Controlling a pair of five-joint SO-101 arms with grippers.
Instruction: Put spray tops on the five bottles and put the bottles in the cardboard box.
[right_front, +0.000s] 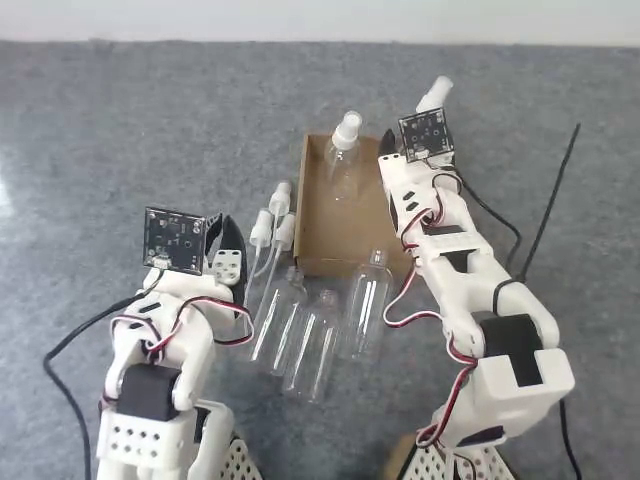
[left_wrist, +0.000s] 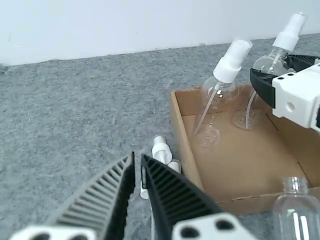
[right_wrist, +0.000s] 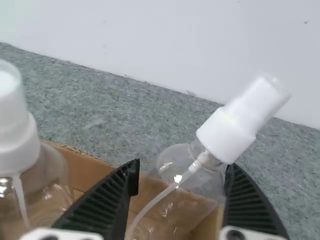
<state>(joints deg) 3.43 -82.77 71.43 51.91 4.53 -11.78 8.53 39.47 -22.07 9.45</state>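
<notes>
Left jaws (left_wrist: 138, 159), nearly together and empty, hang beside my loose spray tops (left_wrist: 161, 150).
My right jaws (right_wrist: 182, 169) clamp a capped bottle (left_wrist: 272, 62) at the cardboard box's (right_front: 330, 225) far corner, beside a boxed bottle (right_front: 345, 160). I judge release comes next, then capping three bare bottles (right_front: 315, 345) lying on the desk (right_front: 150, 120). No writing is readable.
</notes>
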